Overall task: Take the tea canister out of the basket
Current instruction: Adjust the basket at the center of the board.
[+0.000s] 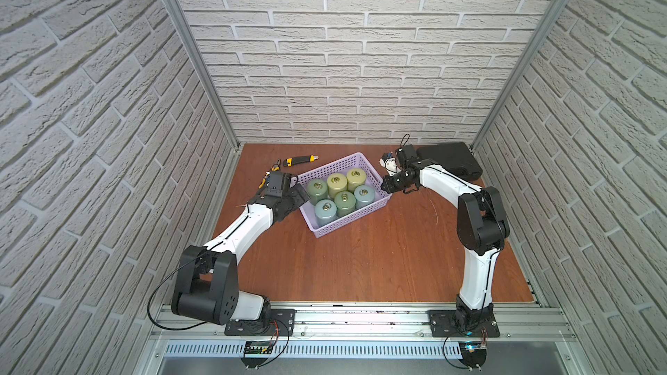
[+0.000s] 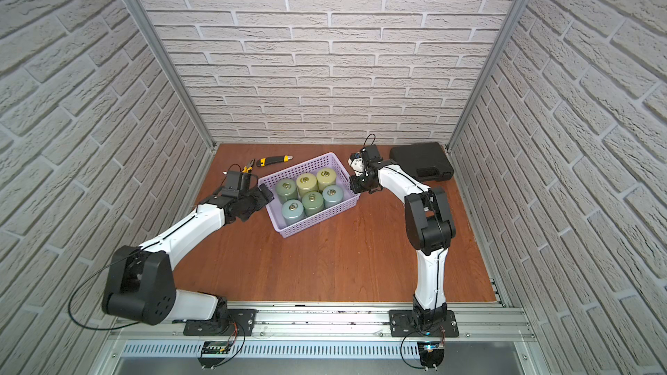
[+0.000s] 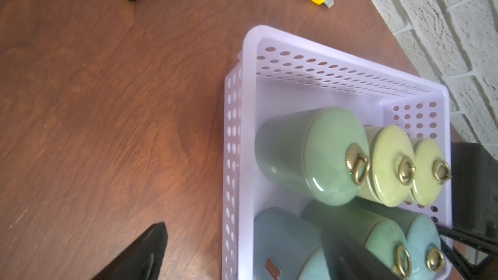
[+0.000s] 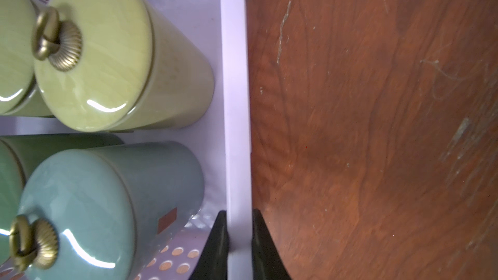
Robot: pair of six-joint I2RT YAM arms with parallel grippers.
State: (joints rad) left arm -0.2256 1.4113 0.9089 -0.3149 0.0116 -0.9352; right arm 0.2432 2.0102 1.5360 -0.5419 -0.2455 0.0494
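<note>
Between our left claw and right claw, in both top views, sits the shallow lavender perforated plastic basket, with six glazed ceramic tea canisters upright inside it. From the left wrist we see the left claw spread, one finger outside the basket wall and one over the canisters. From the right wrist, our right claw pinches the basket's rim, a pale blue canister just beside it.

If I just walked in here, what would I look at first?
Your eye would land first on the lavender basket toward the back of the wooden table. It is packed with six shiny tea canisters in yellow, green and blue, each with a brass ring on its lid. Next you would see the right end effector pinching the basket's rim, while the left end effector hangs open at the opposite end.
</note>
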